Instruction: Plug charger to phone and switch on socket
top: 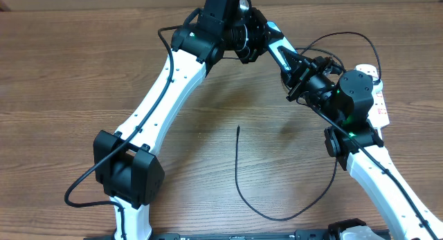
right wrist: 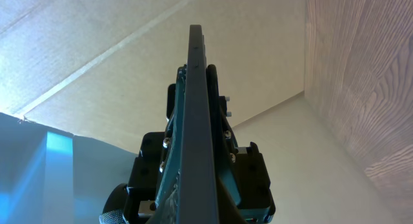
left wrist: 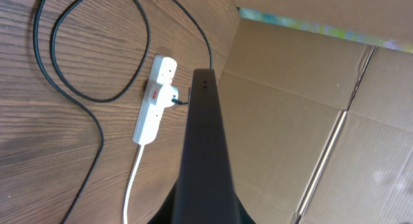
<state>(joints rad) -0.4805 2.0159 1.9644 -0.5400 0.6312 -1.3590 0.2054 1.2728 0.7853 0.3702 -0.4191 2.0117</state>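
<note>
1. My right gripper (right wrist: pixel 195 79) was clamped on the phone (right wrist: pixel 195 121), a finger pressed to each face, with the slab edge-on to my wrist camera.
2. My left gripper (top: pixel 256 46) met the phone from the other side, up at twelve o'clock over the table (top: pixel 69 74). Its fingers were closed on the phone.
3. The phone was off the surface, so I judged the lift done.
4. The charger (top: pixel 235 164) lay loose in a wide loop. Its free tip (top: pixel 237 128) rested near the table's centre, well apart from the phone, so the plugging-in was not done.
5. The socket (left wrist: pixel 153 101) lay flat at three o'clock, its white cord (left wrist: pixel 131 185) trailing toward six. Something dark sat at its side, perhaps the charger's plug. The red switches were too small to read, so that step I counted as left.
6. The surface was wood-grain brown and bare of clutter, and plain cardboard panels (left wrist: pixel 290 121) walled the far edge.
</note>
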